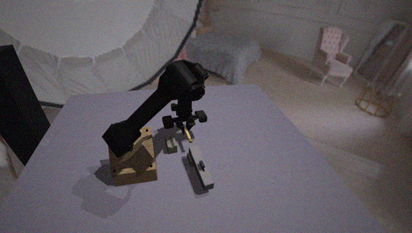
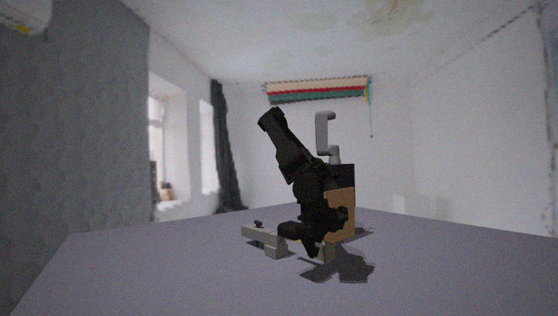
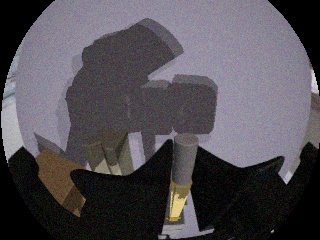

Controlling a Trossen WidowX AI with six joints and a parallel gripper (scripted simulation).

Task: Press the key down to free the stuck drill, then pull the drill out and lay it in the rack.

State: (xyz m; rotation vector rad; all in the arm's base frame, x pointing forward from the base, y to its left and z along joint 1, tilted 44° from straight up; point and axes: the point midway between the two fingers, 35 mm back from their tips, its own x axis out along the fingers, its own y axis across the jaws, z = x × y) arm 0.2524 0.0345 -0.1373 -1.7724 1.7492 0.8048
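black arm bent at elbow, wrist angled downward, tool (image 1: 185,128) (image 2: 312,250) (image 3: 176,144) closed on something

It looks like a home bedroom: a draped bed (image 1: 224,53) and pink tufted armchair (image 1: 334,55).

In the exterior view, the tool (image 2: 312,255) mostly hides the drill (image 2: 294,240).

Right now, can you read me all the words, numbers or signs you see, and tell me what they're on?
There are none that I can read.
The long grey bar with a small dark key: no writing shows.
The wooden block with dark round holes: no letters or numbers show.
The grey drill with a yellow metal part, in the black fingers: no marks show, though it is too grainy to rule out tiny ones.
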